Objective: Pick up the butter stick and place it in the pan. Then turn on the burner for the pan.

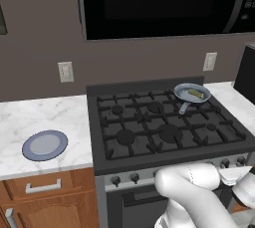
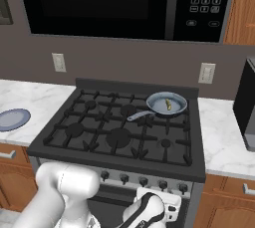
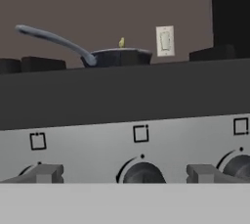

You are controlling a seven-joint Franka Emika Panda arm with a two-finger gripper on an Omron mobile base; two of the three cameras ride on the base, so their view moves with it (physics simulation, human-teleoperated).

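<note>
The pan (image 1: 183,92) (image 2: 157,105) sits on the stove's back right burner, its blue-grey handle pointing toward the front left. Inside it lies the yellowish butter stick (image 1: 195,93) (image 2: 168,104). In the hand view the pan (image 3: 119,57) shows side-on above the stove's front edge, and the butter stick (image 3: 121,42) pokes just over its rim. My gripper (image 3: 125,174) is held low in front of the stove's control panel, open, with nothing held. Its fingertips (image 3: 43,173) stand wide apart on either side of a dark round knob (image 3: 142,172).
The panel carries a row of knobs (image 2: 124,179), with another at the right (image 3: 239,167). A blue plate (image 1: 45,145) (image 2: 12,119) rests on the left marble counter. The microwave (image 2: 124,3) hangs above the stove, and a dark appliance (image 2: 247,117) stands at the right.
</note>
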